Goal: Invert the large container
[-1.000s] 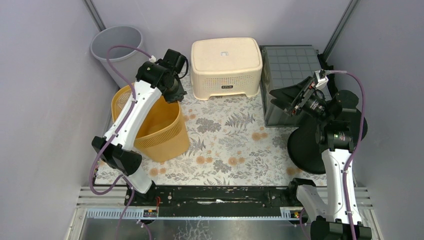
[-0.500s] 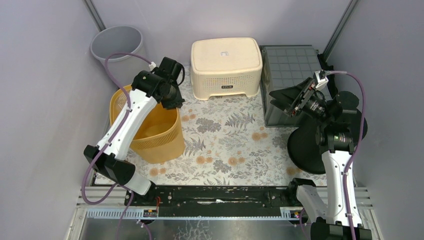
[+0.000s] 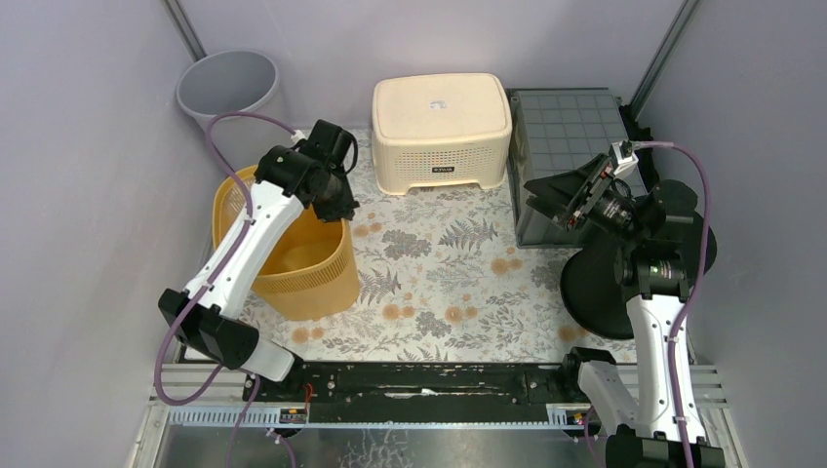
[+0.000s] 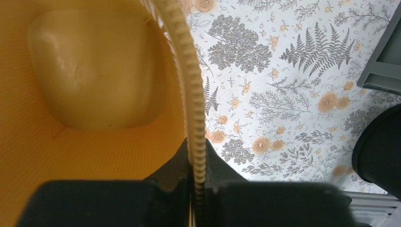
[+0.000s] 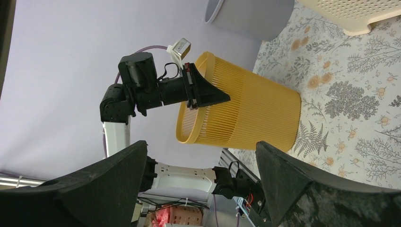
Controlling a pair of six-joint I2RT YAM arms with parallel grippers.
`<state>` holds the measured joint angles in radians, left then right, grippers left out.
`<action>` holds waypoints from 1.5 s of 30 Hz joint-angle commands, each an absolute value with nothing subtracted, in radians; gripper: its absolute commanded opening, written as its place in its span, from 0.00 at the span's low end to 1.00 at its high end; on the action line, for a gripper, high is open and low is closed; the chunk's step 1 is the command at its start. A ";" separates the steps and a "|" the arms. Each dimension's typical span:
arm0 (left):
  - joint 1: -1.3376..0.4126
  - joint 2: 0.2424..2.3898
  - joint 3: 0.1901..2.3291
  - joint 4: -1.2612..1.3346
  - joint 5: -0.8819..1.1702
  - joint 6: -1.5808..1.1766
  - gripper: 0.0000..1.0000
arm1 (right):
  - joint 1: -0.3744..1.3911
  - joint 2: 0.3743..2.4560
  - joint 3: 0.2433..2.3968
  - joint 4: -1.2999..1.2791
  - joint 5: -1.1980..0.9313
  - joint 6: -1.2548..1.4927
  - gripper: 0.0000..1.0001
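The large container is a yellow ribbed basket (image 3: 302,258) standing mouth-up at the left of the floral mat (image 3: 439,283). My left gripper (image 3: 336,205) is shut on its right rim. In the left wrist view one finger is inside the basket (image 4: 94,71) and one outside, with the rim running between them at the gripper (image 4: 196,161). My right gripper (image 3: 561,200) hangs open in the air at the right, nothing between its fingers. From the right wrist view the right gripper (image 5: 201,151) looks across at the basket (image 5: 246,113) and the left arm.
A grey round bin (image 3: 229,88) stands at the back left. A cream perforated basket (image 3: 441,127) sits upside down at the back middle, a dark grey crate (image 3: 566,136) beside it. A black round object (image 3: 605,283) lies under the right arm.
The yellow basket has come from a tilt to standing nearly upright and has shifted left. The left arm moved with it, its grip on the rim easing slightly. The right arm has stayed still.
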<state>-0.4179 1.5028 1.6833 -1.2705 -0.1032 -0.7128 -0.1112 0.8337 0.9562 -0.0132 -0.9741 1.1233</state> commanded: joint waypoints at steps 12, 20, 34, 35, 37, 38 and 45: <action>-0.411 1.394 1.775 -1.187 0.116 -0.645 0.00 | -0.099 0.822 0.964 -0.012 -0.986 1.098 0.91; -0.410 1.358 1.734 -1.048 0.259 -0.693 0.00 | -0.100 0.817 0.981 -0.045 -0.967 1.093 0.91; -0.394 1.348 1.707 -0.598 0.530 -0.889 0.00 | -0.100 0.840 1.178 -0.181 -0.934 1.060 0.91; -0.389 1.342 1.688 -0.549 0.545 -0.909 0.00 | -0.100 0.843 1.194 -0.190 -0.932 1.060 0.91; -0.377 1.323 1.631 -0.429 0.574 -0.973 0.00 | -0.100 0.849 1.230 -0.214 -0.926 1.058 0.91; -0.372 1.314 1.596 -0.353 0.596 -1.010 0.00 | -0.101 0.853 1.248 -0.222 -0.924 1.059 0.91; -0.362 1.321 1.366 0.293 0.656 -1.330 0.00 | -0.100 0.900 1.402 -0.326 -0.913 1.029 0.90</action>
<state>-0.3626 1.3369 1.4010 -0.3023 0.5617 -1.1030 -0.1074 0.8803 1.2930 -0.2684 -0.9241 1.0660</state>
